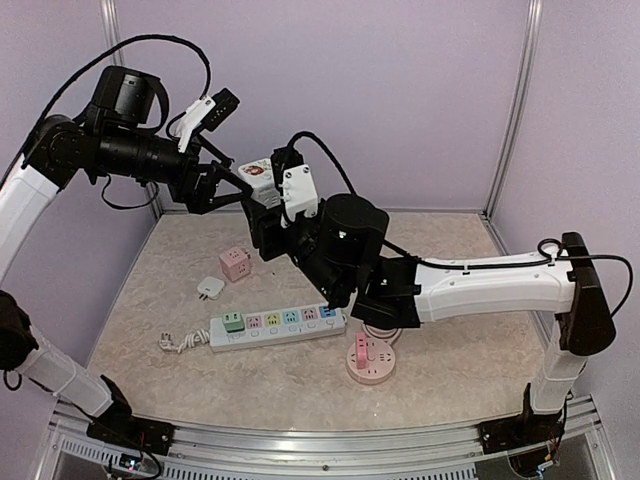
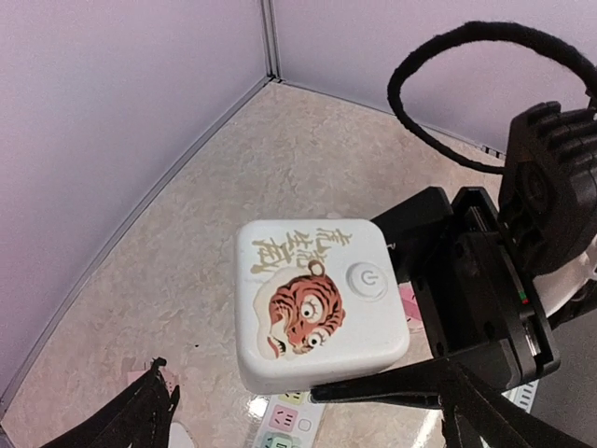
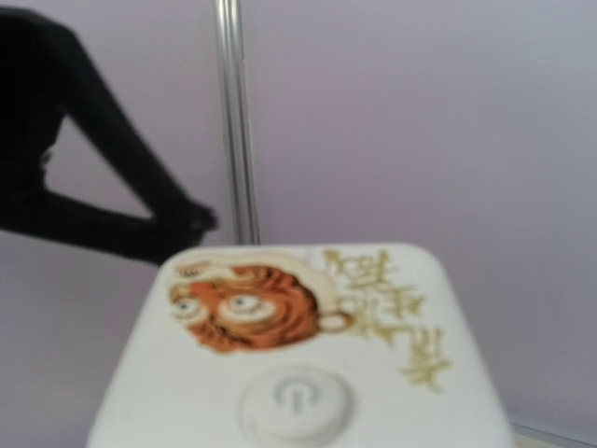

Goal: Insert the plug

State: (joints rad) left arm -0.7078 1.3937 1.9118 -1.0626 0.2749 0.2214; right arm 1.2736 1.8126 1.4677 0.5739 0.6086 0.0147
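Lavender panel walls close in a beige marbled tabletop [image 1: 440,385], and the work hangs high above it. The tiger-printed plug cube [image 2: 317,303] is in mid-air over the far middle of the tabletop, its tiger face and power button turned to the left wrist camera.

The main risk looks like a twisted or dropped cube. The two grippers crowd each other, so an off-centre squeeze from the left could lever the cube out of the right one's hold. Its prongs are hidden, so their alignment cannot be checked. The power strip [image 1: 280,324], at 6 o'clock of the cube and well below it, lies loose and could slide under a skewed push. A small white adapter [image 1: 208,288] and a pink cube [image 1: 235,263] lie near its left end.

The left arm climbs steeply from its base, folds, and reaches level toward 3 o'clock. The left gripper [image 1: 243,187] is spread wide, with one finger well clear at the cube's 8 o'clock and the other at its 4 o'clock. The right gripper [image 1: 264,200] sits against the cube's 3 o'clock side and seems clamped on it, since nothing else carries it. The right arm stretches long and low from its post, wrist bent upward.
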